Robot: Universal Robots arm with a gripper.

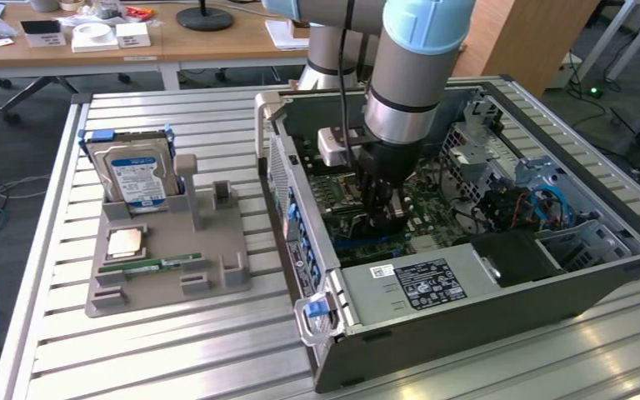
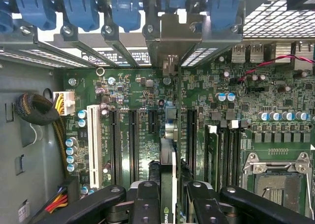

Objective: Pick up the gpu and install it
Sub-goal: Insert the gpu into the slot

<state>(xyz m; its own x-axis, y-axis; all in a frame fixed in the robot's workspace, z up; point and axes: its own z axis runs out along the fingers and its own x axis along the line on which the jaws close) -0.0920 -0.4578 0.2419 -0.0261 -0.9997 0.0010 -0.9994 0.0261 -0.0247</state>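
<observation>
Exterior view first: a ribbed, silvery aluminium tabletop (image 1: 131,350) carries an open grey desktop computer case (image 1: 498,317) lying on its side, and beside it, toward the exterior view's left, a grey plastic parts holder (image 1: 170,267). Upright in that holder stands a silver hard drive with a blue label (image 1: 137,175); a square processor chip (image 1: 127,242) and a narrow green RAM stick (image 1: 153,267) lie flat on its base. Behind the tabletop, wooden office desks (image 1: 187,42) hold small boxes and a black lamp base, and cables trail on the dark carpet.

Inside the case the silver and pale-blue robot arm (image 1: 409,75) reaches straight down, its black jaws (image 1: 382,221) low over the green motherboard (image 1: 348,229).

From the wrist view, the jaws (image 2: 167,204) are clenched on the gpu, a thin green expansion card seen edge-on (image 2: 167,184), with a black finger (image 2: 146,204) on each side of it. The card stands upright over the motherboard (image 2: 236,111), in line with the long black expansion slots (image 2: 133,140), and its silvery metal bracket (image 2: 170,42) sits at the rear wall of the case among the blue slot clips (image 2: 81,7). Whether its edge is fully seated in a slot I cannot tell.
</observation>
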